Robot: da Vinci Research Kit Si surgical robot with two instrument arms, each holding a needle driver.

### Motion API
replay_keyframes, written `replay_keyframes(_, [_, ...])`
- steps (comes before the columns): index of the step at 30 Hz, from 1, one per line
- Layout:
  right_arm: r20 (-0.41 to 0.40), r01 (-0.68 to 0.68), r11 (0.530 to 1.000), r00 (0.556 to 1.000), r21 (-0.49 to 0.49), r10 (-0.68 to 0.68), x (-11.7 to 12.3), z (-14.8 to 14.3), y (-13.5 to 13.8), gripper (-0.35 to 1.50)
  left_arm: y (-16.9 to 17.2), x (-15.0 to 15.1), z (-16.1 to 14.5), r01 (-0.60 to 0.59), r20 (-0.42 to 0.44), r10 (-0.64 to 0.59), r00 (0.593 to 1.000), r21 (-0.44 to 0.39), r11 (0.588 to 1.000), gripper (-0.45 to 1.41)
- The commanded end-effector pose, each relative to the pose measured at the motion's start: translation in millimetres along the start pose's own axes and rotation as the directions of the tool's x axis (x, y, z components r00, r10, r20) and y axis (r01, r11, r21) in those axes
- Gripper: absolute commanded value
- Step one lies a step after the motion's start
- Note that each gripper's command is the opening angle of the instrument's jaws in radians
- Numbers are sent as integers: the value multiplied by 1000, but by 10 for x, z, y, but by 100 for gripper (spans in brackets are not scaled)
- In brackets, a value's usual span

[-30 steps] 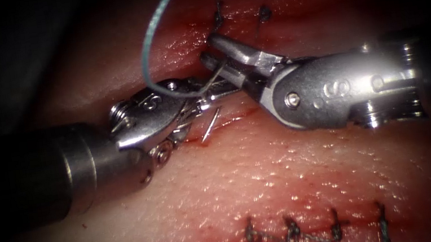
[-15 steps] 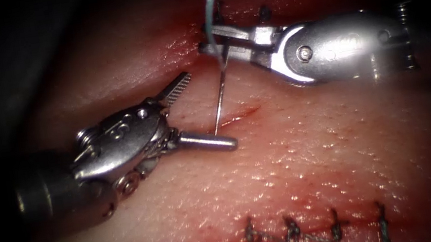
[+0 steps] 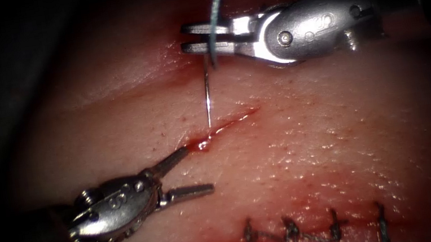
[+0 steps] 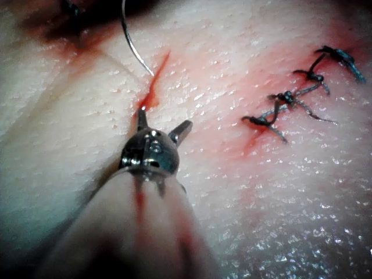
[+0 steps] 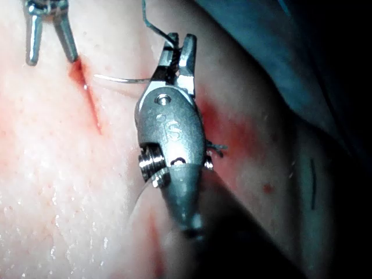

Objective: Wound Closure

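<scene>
Pale tissue [image 3: 310,141] bears cut [image 3: 227,125], red fluid [image 3: 202,144].

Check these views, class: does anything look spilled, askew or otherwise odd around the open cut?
One thing stands out: a small bead of red fluid pooled at the left end of the cut, beside the open left gripper, which holds nothing. The right gripper holds the needle near its thread end; the tip hangs just above the cut.

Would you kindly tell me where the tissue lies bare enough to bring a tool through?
Bare tissue lies between the open cut and the stitched cut. It is crowded at the open cut: the right tool holds the needle above it, and the left tool, open, holds nothing there.
</scene>
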Motion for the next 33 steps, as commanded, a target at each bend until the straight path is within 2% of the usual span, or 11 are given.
replay_keyframes(1, [-8, 17, 1000, 1000, 6, -17, -5, 12, -3, -35, 4, -3, 10, -1, 6, 1, 1000, -2, 1000, 42])
replay_keyframes(18, [-53, 236, 971, 971, 47, -233, -12, 15, -20, -35, 23, -7, 29, -38, 87, 40, 995, -17, 999, 39])
replay_keyframes(33, [-59, 247, 967, 968, 55, -244, -15, 15, -30, -35, 21, -4, 27, -36, 92, 38, 995, -25, 999, 41])
